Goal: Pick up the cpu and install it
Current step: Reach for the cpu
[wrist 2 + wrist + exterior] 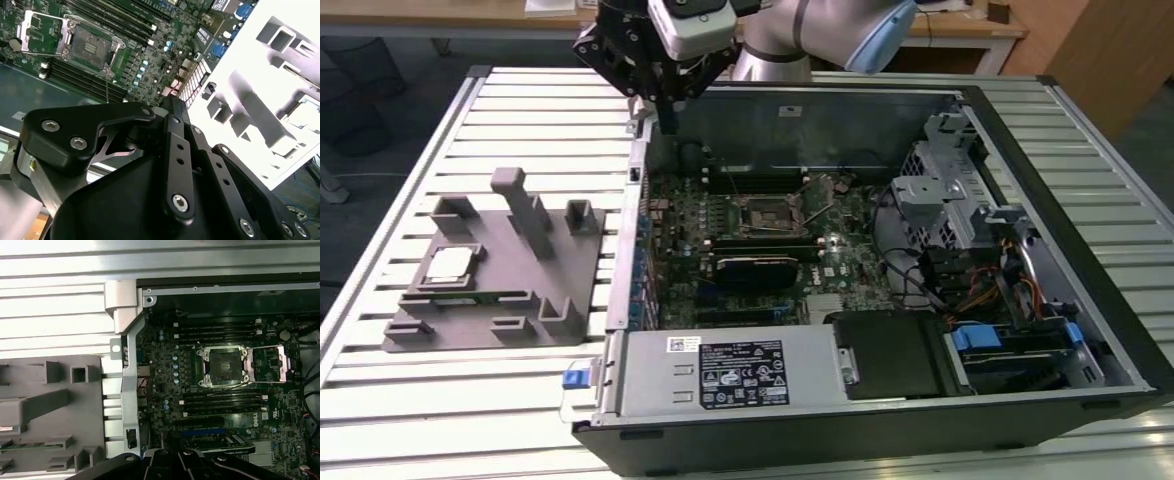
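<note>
Slatted metal table [400, 400], bearing an open computer case [1107, 300] and, just beside it at the exterior view's left, a grey fixture [520, 300]. One cpu [450, 263], lying flat in a fixture recess, untouched. One gripper [664, 125], hung above the case's far edge, well apart from the cpu; it was closed. One black socket [221, 365], its metal frame swung open in the first wrist view.

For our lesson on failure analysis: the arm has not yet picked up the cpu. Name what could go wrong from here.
1. The gripper hangs near the case wall; a low sweep might clip it.
2. The cpu lies flat among uprights of the grey fixture, so a grasp may slip.
3. The open socket could be damaged by a tilted cpu.
</note>
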Controlling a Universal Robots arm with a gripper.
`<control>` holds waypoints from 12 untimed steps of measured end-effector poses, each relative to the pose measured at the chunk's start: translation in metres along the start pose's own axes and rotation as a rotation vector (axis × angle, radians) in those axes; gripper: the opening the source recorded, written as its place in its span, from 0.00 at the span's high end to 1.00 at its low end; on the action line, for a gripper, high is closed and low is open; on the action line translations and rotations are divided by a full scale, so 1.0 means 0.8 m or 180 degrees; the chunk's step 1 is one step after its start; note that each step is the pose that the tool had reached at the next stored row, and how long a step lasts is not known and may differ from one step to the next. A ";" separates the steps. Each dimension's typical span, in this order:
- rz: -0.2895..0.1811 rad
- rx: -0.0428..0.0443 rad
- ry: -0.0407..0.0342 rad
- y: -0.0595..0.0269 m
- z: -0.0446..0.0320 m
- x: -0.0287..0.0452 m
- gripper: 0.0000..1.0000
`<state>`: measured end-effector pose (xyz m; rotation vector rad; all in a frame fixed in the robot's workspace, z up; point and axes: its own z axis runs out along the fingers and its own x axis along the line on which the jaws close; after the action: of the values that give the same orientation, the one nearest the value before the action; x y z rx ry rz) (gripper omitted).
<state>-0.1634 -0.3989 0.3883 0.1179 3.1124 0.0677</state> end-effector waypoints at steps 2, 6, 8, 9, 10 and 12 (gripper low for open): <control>0.0000 0.0000 0.0000 0.000 0.0002 0.0014 0.89; 0.0000 0.0000 0.0000 0.000 0.0007 0.0042 0.89; 0.0000 0.0000 0.0000 0.000 0.0010 0.0055 0.89; 0.0000 0.0000 0.0000 -0.001 0.0011 0.0062 0.89; 0.0000 0.0000 0.0000 -0.001 0.0013 0.0069 0.89; 0.0000 0.0000 0.0000 -0.001 0.0016 0.0080 0.89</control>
<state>-0.1698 -0.3989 0.3868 0.1180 3.1125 0.0677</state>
